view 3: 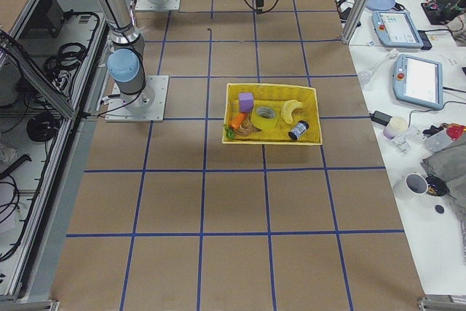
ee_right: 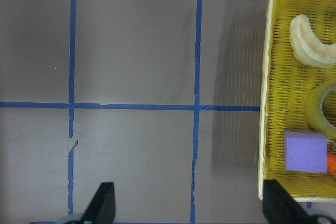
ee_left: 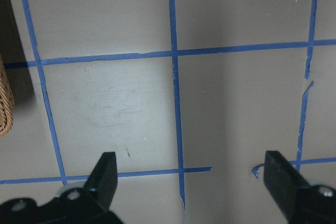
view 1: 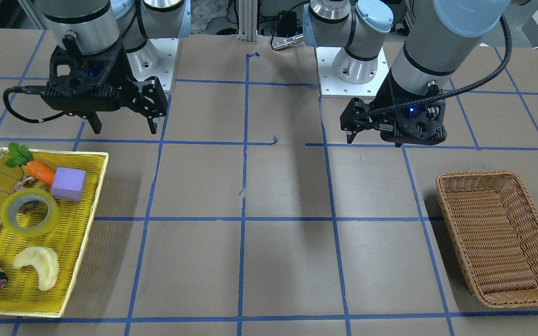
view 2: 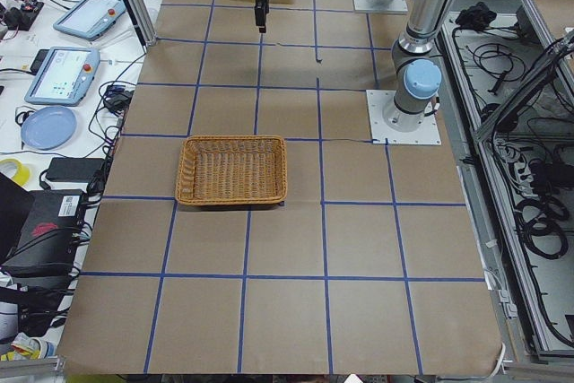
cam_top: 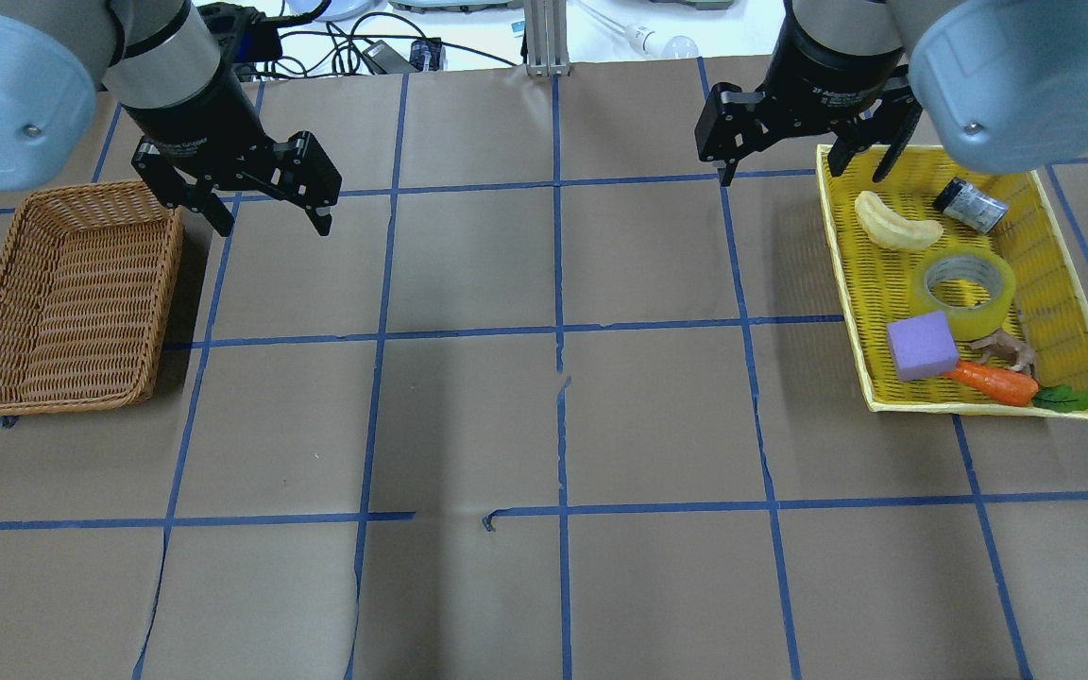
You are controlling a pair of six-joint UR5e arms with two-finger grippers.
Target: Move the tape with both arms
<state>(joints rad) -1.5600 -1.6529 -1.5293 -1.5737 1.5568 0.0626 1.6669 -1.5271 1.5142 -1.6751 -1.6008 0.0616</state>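
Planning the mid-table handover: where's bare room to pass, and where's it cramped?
Bare: the whole middle stretch between the wicker basket and the yellow tray. The basket holds nothing. The left gripper and right gripper hang open at that stretch's two ends. Crowded: the tray, tape beside the purple block.

We see the table (cam_top: 553, 425) from six cameras. One sits high behind the left arm (cam_top: 166, 57) and right arm (cam_top: 846, 47) and looks down. One faces them from across, so the yellow tray (cam_top: 875, 283), right in the first frame, sits lower left there. Two far ones look along the table from each end. Two close ones ride on the arms, looking straight down; the right one shows the tray too.
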